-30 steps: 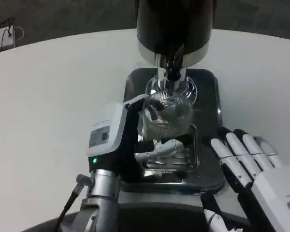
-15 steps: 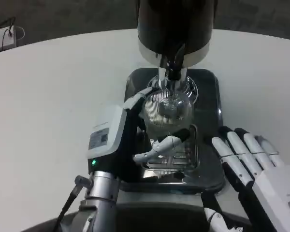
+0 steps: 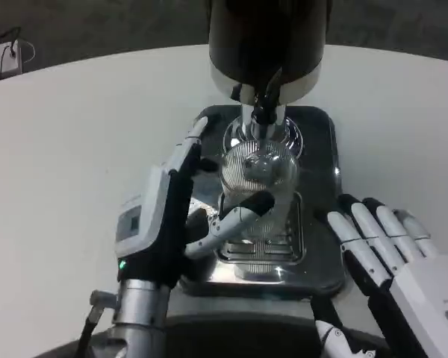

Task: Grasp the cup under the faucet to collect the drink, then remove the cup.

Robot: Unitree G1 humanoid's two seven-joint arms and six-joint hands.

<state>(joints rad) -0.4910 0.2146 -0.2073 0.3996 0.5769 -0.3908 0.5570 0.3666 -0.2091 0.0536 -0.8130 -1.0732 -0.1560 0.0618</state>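
I'm at the collecting step, as I judge it: the ribbed glass cup (image 3: pixel 258 173) stands on the steel drip tray (image 3: pixel 321 253), right below the faucet (image 3: pixel 263 110) of the dark drink dispenser (image 3: pixel 267 41). Whether any drink is running I cannot tell; the glass looks clear and the spout sits just above its mouth.

My left hand (image 3: pixel 181 201) is at the cup's left side, palm turned toward it. One finger reaches up along the far side near the rim, and the thumb comes round the near side low down, its dark tip against the glass wall. It's letting go. The fingers are fairly wide, and they are opening away from the glass.

My right hand (image 3: pixel 381 250) waits near the tray's right edge, fingers straight and spread, holding nothing, well off the cup.

Next, I reckon, I draw the left hand away empty, leaving the cup upright under the spout.
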